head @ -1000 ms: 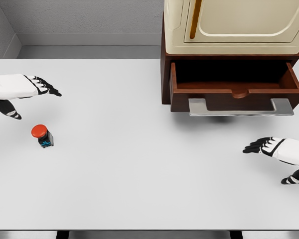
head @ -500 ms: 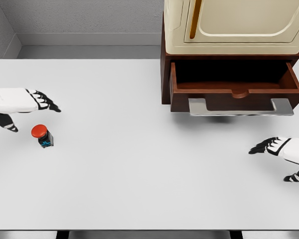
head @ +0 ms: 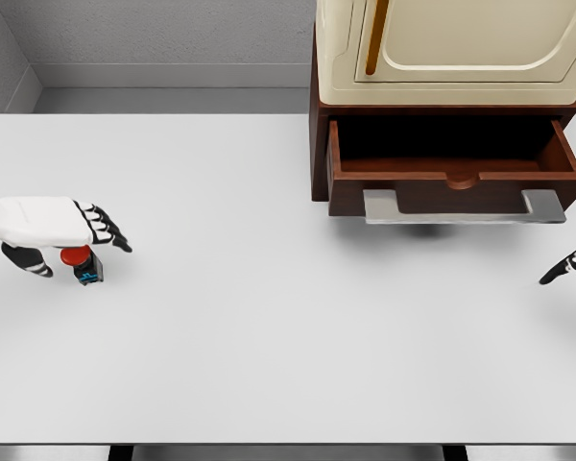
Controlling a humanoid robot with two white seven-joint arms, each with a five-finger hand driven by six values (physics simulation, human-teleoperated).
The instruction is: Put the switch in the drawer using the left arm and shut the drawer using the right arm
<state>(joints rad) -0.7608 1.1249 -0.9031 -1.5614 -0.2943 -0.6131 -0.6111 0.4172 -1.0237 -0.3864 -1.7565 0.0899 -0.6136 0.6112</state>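
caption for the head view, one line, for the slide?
Left hand over the red-capped switch on the white table; drawer open.

At the left edge of the frame, the left hand [head: 77, 228] has a smooth white back and forearm. Its fingers are black with white bands at the joints. At the right edge, only black, white-banded fingers of the right hand [head: 574, 269] show.

One switch [head: 83, 264] lies at the table's [head: 269, 317] left. One open drawer [head: 456, 168] sits far right. Two hands show: the left hand [head: 72, 226] and the right hand [head: 574, 269].
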